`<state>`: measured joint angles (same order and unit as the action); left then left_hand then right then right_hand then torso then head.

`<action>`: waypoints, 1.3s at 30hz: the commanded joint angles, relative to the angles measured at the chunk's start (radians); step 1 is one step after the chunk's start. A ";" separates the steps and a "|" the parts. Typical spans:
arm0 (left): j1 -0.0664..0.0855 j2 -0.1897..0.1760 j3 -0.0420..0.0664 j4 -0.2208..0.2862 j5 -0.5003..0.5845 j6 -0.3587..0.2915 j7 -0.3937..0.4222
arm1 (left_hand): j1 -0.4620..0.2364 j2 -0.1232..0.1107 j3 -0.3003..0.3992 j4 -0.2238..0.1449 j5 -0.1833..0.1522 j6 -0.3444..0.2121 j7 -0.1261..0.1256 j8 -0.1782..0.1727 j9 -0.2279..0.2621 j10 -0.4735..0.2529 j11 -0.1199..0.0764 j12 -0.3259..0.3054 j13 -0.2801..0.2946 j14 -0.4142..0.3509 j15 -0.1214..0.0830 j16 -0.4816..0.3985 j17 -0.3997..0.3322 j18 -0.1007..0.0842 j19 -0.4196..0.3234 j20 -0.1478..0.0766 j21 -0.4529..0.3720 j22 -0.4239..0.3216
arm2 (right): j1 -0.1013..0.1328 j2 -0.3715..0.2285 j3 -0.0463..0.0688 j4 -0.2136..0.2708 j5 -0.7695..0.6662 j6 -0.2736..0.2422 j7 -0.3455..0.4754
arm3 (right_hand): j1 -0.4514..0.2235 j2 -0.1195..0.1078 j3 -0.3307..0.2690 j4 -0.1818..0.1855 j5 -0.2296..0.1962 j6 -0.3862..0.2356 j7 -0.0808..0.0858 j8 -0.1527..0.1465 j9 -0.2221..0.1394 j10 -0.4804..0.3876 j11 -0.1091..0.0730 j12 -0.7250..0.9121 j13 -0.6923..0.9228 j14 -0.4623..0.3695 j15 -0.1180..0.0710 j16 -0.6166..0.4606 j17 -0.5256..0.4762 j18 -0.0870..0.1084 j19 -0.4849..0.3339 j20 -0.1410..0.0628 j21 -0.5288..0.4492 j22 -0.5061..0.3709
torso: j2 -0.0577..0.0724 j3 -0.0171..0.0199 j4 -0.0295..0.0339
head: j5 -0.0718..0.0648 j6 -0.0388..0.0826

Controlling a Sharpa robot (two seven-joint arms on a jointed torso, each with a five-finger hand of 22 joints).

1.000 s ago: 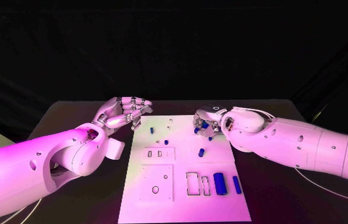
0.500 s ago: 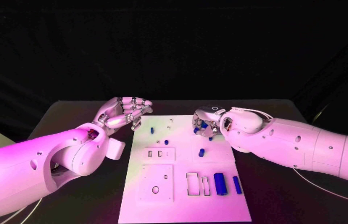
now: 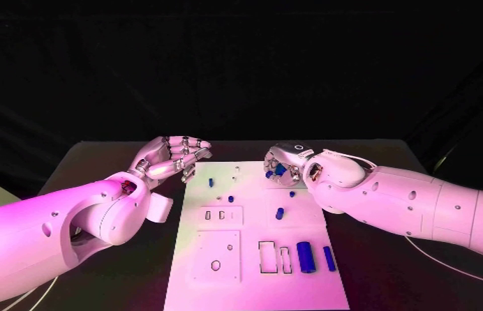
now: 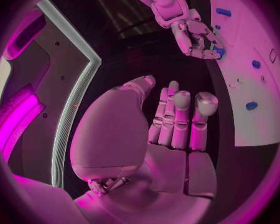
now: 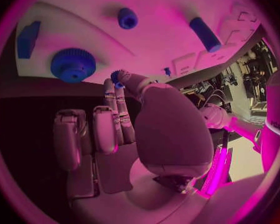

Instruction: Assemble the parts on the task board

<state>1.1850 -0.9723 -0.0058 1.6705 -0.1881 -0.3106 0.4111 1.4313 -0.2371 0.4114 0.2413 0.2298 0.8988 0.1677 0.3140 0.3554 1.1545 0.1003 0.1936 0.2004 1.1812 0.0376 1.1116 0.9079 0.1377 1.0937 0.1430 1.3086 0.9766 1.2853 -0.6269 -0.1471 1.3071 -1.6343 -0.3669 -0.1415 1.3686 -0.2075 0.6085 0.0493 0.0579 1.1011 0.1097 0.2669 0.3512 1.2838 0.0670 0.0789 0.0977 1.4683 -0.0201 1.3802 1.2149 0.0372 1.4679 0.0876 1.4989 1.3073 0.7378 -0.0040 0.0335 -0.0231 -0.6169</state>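
The white task board (image 3: pixel 252 283) lies lengthwise in the middle of the table. My right hand (image 3: pixel 283 166) hovers over its far right part and pinches a small blue part (image 3: pixel 277 173) between thumb and a finger; the right wrist view shows that part (image 5: pixel 117 77) at the fingertips. Below it on the board are a blue gear (image 5: pixel 72 64), a short peg (image 5: pixel 127 18) and a blue cylinder (image 5: pixel 204 33). My left hand (image 3: pixel 171 155) hangs by the board's far left corner, fingers curled in, holding nothing (image 4: pixel 177 119).
More blue parts stand on the board: small pegs (image 3: pixel 211 182) (image 3: pixel 230 198) (image 3: pixel 279 213) and two cylinders (image 3: pixel 304 255) (image 3: pixel 328 256) by rectangular slots (image 3: pixel 266 254) at the near right. A square plate with holes (image 3: pixel 218 254) sits near left. Black table (image 3: pixel 111 164) surrounds the board.
My right hand has drifted slightly toward the board's far edge and to the left, still holding the small blue part. The left hand has stayed put.
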 commanded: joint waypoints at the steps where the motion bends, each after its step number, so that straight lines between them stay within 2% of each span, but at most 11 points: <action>1: 0.002 0.001 0.001 -0.002 0.008 0.017 0.004 | -0.001 0.009 0.005 0.001 -0.006 -0.006 0.002 0.004 0.001 -0.007 0.003 0.006 0.002 0.008 0.000 0.004 0.001 -0.014 0.009 -0.001 0.005 0.001 | 0.004 0.017 0.002 -0.003 -0.015 -0.079 -0.032 | 0.012 0.024 0.001 -0.007 0.001 0.005 0.000 0.005 0.020 0.030 -0.022 0.001 0.014 0.040 -0.008 0.004 -0.001 -0.013 0.039 -0.006 0.007 0.162 | 0.000 -0.0014 0.0002 | 0.002 0.004; 12: 0.002 0.006 0.001 -0.001 0.010 0.016 0.003 | -0.001 0.009 0.005 0.001 -0.006 -0.006 0.002 0.004 0.001 -0.007 0.003 0.006 0.002 0.008 0.000 0.004 0.001 -0.014 0.009 -0.001 0.005 0.001 | 0.008 0.118 0.002 -0.087 -0.013 -0.102 -0.041 | 0.003 0.019 0.002 -0.010 0.001 -0.002 0.000 0.004 0.023 0.026 -0.021 -0.005 0.015 0.041 -0.007 0.006 0.000 -0.013 0.040 -0.006 0.008 0.163 | 0.005 -0.0006 0.0020 | 0.009 0.010; 20: 0.003 0.012 0.001 -0.001 0.010 0.017 0.002 | -0.001 0.009 0.005 0.001 -0.006 -0.006 0.002 0.004 0.001 -0.007 0.003 0.006 0.002 0.008 0.000 0.004 0.001 -0.014 0.009 -0.001 0.005 0.001 | 0.006 0.182 0.003 -0.143 0.001 -0.104 -0.029 | -0.001 0.018 0.003 -0.011 0.001 -0.007 0.001 0.002 0.025 0.022 -0.019 -0.009 0.015 0.041 -0.006 0.006 0.000 -0.013 0.040 -0.006 0.009 0.164 | 0.007 0.0004 0.0046 | 0.012 0.005; 30: 0.004 0.015 0.001 -0.004 0.010 0.018 0.001 | 0.000 0.009 0.006 -0.001 -0.006 -0.007 0.002 0.004 0.002 -0.008 0.003 0.007 0.003 0.010 0.000 0.007 0.003 -0.014 0.010 -0.001 0.007 0.004 | 0.000 0.213 0.002 -0.170 0.013 -0.101 -0.018 | -0.003 0.017 0.005 -0.013 0.001 -0.011 0.002 0.001 0.026 0.020 -0.018 -0.011 0.015 0.041 -0.005 0.007 0.000 -0.013 0.040 -0.005 0.009 0.165 | 0.012 -0.0015 0.0128 | 0.011 0.002; 39: 0.006 0.017 0.001 -0.005 0.010 0.018 0.000 | 0.000 0.008 0.007 -0.001 -0.006 -0.007 0.003 0.004 0.002 -0.009 0.003 0.008 0.004 0.010 0.000 0.008 0.003 -0.014 0.010 -0.001 0.008 0.005 | -0.002 0.231 0.002 -0.189 0.018 -0.090 -0.011 | -0.006 0.015 0.006 -0.014 0.001 -0.014 0.003 0.000 0.027 0.018 -0.017 -0.013 0.015 0.041 -0.005 0.007 -0.001 -0.013 0.039 -0.005 0.008 0.163 | 0.012 -0.0025 0.0130 | 0.015 0.000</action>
<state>1.1890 -0.9575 -0.0058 1.6643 -0.1832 -0.3090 0.4067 1.4313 -0.2371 0.4113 0.2413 0.2298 0.8989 0.1677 0.3140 0.3568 1.1509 0.1039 0.1973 0.2024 1.1810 0.0378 1.1152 0.9097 0.1377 1.0972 0.1395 1.3120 0.9797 1.2840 -0.3997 -0.1451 1.1224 -1.6174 -0.4637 -0.1676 1.3662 -0.1999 0.6112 0.0408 0.0518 1.0927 0.1136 0.2658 0.3726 1.2838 0.0670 0.0673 0.1125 1.4683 -0.0200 1.3836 1.2150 0.0373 1.4680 0.0878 1.5042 1.3078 0.7495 -0.0058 0.0456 -0.0090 -0.6159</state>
